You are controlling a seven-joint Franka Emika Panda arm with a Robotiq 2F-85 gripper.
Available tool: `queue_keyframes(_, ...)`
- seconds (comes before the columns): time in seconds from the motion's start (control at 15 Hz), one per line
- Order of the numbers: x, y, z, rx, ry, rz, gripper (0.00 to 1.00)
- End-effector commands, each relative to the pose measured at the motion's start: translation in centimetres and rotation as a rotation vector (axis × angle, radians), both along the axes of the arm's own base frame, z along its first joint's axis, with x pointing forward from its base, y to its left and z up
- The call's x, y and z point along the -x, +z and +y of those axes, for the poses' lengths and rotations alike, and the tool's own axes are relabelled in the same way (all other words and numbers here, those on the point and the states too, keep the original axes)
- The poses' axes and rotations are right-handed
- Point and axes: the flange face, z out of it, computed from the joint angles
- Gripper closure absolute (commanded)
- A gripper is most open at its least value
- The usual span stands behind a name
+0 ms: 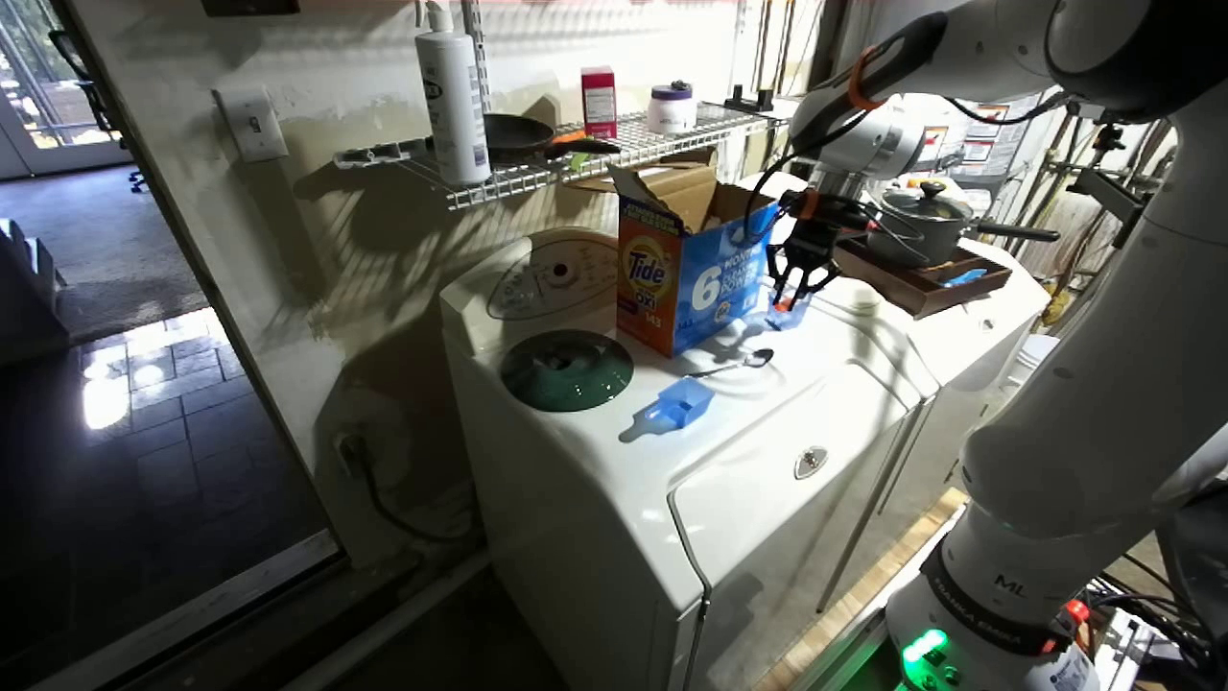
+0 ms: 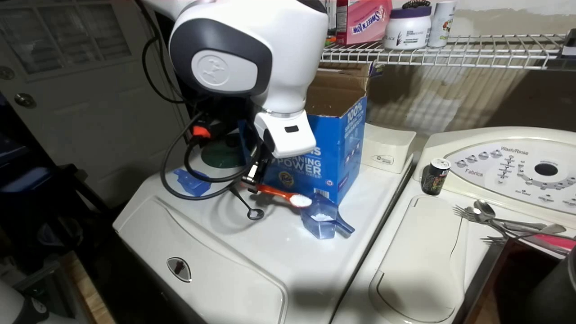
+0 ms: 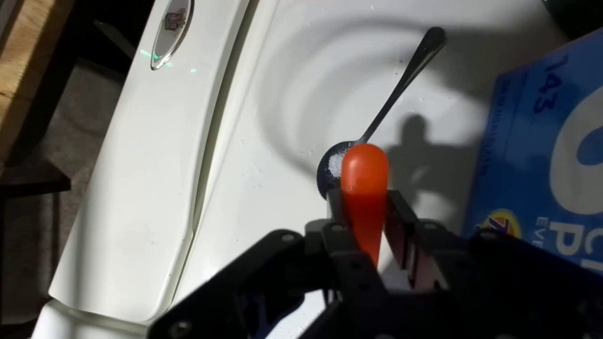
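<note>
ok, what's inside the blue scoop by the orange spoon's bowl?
White powder shows in the blue scoop in an exterior view. The orange spoon covers one edge of the scoop there; anything behind it is hidden, powder depth unclear.

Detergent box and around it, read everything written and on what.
"Tide": box, orange side
"OXI": orange side
"143": orange side
"6 MONTHS": blue side
"CLEANING POWER": blue side
"100% SATISFACTION GUARANTEED": blue end
"SWEET'N LOW": pink box
"Wash/Rinse": control panel
"Fabrics": control panel
"FRANKA EMIKA": arm base
"ML": arm base
Jar label, other print: too small or blurred to trust.
</note>
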Motion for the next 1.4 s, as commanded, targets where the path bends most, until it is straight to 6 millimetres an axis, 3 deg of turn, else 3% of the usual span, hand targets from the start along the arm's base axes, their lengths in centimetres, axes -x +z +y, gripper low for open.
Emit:
queue_keyframes(0.0,0.9,0.3,1.8,0.064,-0.029,0.043,0.94)
queue_keyframes(0.6,1.6,-1.2,5.7,0.117,-0.068,0.135,0.94)
queue_keyframes(1.33,2.6,-4.9,9.7,0.180,-0.142,0.186,0.94)
